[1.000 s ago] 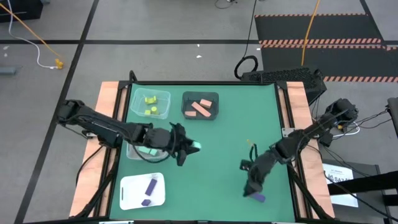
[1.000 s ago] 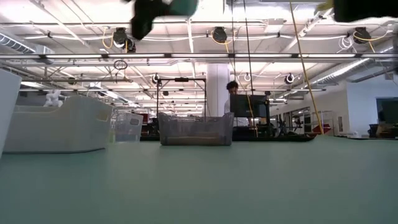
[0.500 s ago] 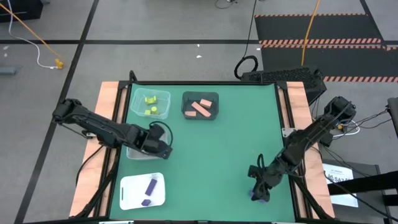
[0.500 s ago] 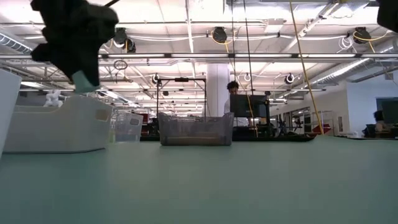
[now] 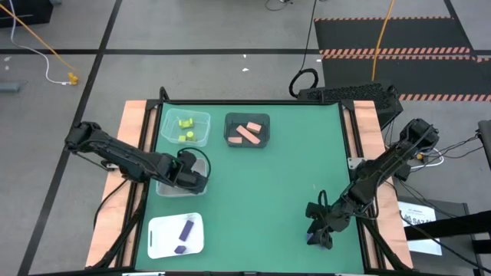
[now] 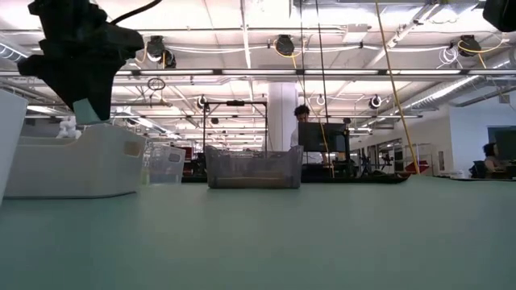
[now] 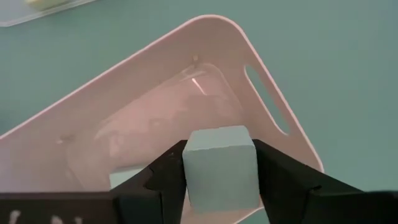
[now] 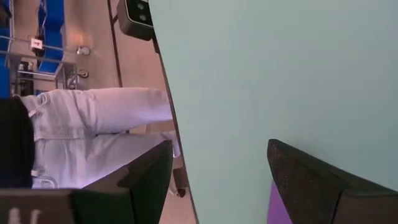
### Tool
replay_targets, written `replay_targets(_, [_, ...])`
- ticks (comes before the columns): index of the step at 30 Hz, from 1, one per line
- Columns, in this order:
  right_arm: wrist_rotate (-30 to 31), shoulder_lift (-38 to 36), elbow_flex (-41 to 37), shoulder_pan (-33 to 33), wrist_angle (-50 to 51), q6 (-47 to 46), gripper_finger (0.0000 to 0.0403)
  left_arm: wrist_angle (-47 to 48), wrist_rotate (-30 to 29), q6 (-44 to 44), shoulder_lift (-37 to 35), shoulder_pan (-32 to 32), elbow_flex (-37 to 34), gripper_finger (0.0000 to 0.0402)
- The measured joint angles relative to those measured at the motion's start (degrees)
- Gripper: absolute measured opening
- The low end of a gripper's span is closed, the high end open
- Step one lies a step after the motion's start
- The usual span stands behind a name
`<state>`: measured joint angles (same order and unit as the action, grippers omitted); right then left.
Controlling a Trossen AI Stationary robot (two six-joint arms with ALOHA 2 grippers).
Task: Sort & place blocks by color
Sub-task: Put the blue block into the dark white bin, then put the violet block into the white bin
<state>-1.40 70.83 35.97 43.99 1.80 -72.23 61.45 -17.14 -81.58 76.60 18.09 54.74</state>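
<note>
My left gripper (image 5: 192, 175) hangs over the white bin (image 5: 170, 186), shut on a mint-teal cube (image 7: 221, 177). The low view shows that cube (image 6: 83, 110) below the fingers and above the bin's rim (image 6: 72, 138). A second mint block (image 7: 123, 180) lies on the bin's floor. My right gripper (image 5: 318, 234) is low at the table's near right corner, open. A purple block (image 8: 277, 200) shows between its fingers, close to one of them. Whether that finger touches it I cannot tell. My left gripper pinches the mint-teal cube by two opposite side faces (image 7: 189, 171), one finger (image 7: 165, 180) on each. The fingers come from above and point down. The cube is lifted clear and sits level over the bin's inside.
A clear bin (image 5: 186, 128) with yellow-green blocks and a dark bin (image 5: 247, 132) with salmon bars stand at the far side. A white tray (image 5: 176, 234) with purple blocks lies near left. A person in jeans (image 8: 93, 130) stands beyond the near right edge. Green table top (image 5: 268, 184) lies between the arms.
My left gripper has carried the mint cube from the table's middle toward the left edge and now hangs over the white bin, lower than before. My right gripper has moved a little toward the near right corner, down beside the purple block.
</note>
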Motion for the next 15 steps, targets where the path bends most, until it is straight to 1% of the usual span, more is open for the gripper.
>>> replay_targets(5, [-0.57,0.00,0.00,0.00,-0.04,-0.48,0.0251,0.15,0.95,0.02,0.00,0.00,0.00,0.0216])
replay_targets(8, [-4.03,0.00,0.00,0.00,-0.02,-1.20,0.0251,0.26,1.08,0.04,0.01,-0.22,0.00,0.0240])
replay_targets(12, [-10.00,0.00,0.00,0.42,0.63,-7.04,0.0251,0.22,1.59,-0.70,0.02,-0.50,0.00,0.0260])
replay_targets(15, [-10.28,0.00,0.02,2.01,1.70,-12.78,0.0251,-0.23,1.70,-1.07,0.01,-0.48,0.00,0.0265])
